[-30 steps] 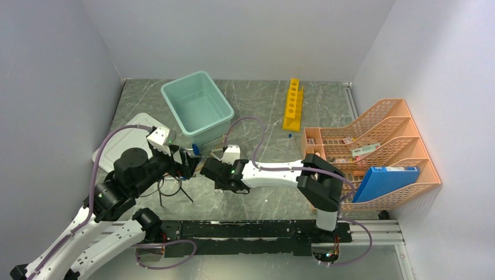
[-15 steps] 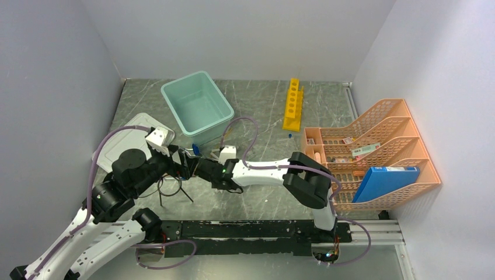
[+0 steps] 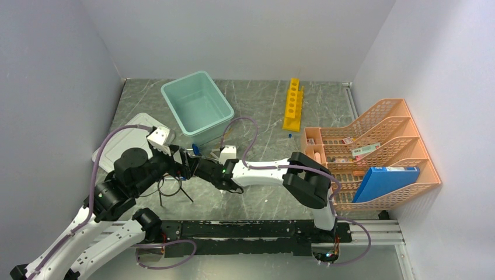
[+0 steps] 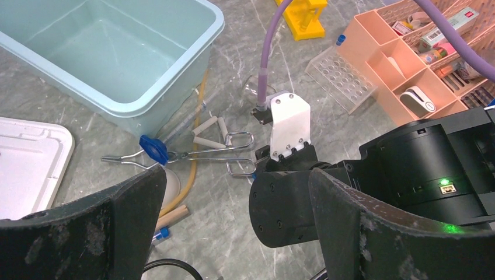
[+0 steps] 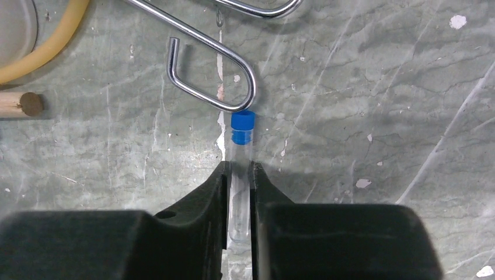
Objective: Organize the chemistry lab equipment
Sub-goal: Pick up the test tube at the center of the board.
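Note:
In the right wrist view my right gripper [image 5: 238, 169] is shut on a small clear tube [image 5: 240, 154] with a blue cap, low over the marble table. The cap sits just beyond the fingertips, against the hook of a silver wire clip [image 5: 216, 76]. A tan hose [image 5: 46, 52] and the end of a wooden stick [image 5: 14, 104] lie to the left. My left gripper [image 3: 184, 166] hangs wide open just left of the right wrist, holding nothing. A second blue-capped tube [image 4: 159, 234] lies by the stick. The black wire ring stand [image 3: 170, 188] stands below the left gripper. The yellow rack [image 3: 293, 105] is at the back.
A teal tub [image 3: 197, 108] stands at the back left, with its white lid [image 3: 125, 137] beside it. The orange mesh organiser [image 3: 373, 151] with a blue box fills the right side. A clear plastic tube tray [image 4: 344, 79] lies near the organiser.
My right arm moved down slightly, then its jaws closed on the blue-capped tube. The left gripper stayed open and still.

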Robot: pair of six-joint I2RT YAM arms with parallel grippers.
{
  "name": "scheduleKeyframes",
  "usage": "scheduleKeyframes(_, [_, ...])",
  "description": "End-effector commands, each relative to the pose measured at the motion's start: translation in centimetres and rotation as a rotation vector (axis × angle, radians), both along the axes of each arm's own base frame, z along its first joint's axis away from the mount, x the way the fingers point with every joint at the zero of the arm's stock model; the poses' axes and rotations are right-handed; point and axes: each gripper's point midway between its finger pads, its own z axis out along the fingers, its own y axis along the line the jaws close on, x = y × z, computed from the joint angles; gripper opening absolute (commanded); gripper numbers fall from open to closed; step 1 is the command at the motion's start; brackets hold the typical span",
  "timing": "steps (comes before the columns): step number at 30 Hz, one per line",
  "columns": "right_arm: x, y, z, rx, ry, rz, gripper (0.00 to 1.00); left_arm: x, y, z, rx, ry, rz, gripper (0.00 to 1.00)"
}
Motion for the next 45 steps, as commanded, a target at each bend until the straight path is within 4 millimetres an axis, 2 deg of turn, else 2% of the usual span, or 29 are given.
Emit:
scheduleKeyframes(1, [0.1, -1.5, -0.3, -0.049, -0.027, -0.017, 0.1, 0.1, 0.0, -0.3, 0.007, 0.01, 0.001, 0.96])
scheduleKeyframes(3, [0.0, -1.8, 0.0, -0.044, -0.031, -0.02, 0.0, 0.1, -0.2, -0.4, 0.009, 0.016, -0.007, 0.96])
scheduleKeyframes(8, [-0.2, -2.9, 1.9, 0.005, -0.052, -0.032, 0.0, -0.1, -0.9, -0.5, 0.002, 0.034, -0.036, 0.96])
scheduleKeyframes(12, [-0.2, -4.0, 4.6, 0.055, -0.096, -0.034, 0.0, -0.1, -1.4, -0.4, -0.003, 0.058, -0.052, 0.96])
scheduleKeyframes(16, [0.2, -4.5, 8.0, 0.136, -0.171, -0.005, 0.0, -0.3, -2.7, 0.0, -0.06, 0.085, -0.087, 0.96])
scheduleKeyframes(24, [0.9, -4.3, 16.8, 0.412, -0.367, 0.134, 0.0, -1.3, -5.7, 0.5, -0.158, 0.144, -0.214, 0.96])
scheduleKeyframes(31, [1.0, -5.4, 23.9, 0.625, -0.519, 0.186, 0.0, -2.6, -8.9, 2.4, -0.292, 0.18, -0.368, 0.96])
scheduleKeyframes(37, [0.6, -6.4, 28.5, 0.777, -0.618, 0.235, 0.0, -3.6, -10.8, 4.3, -0.402, 0.19, -0.478, 0.97])
scheduleKeyframes(45, [-1.5, -5.7, 34.2, 1.009, -0.709, 0.373, 0.0, -4.8, -12.6, 7.0, -0.557, 0.192, -0.612, 0.94])
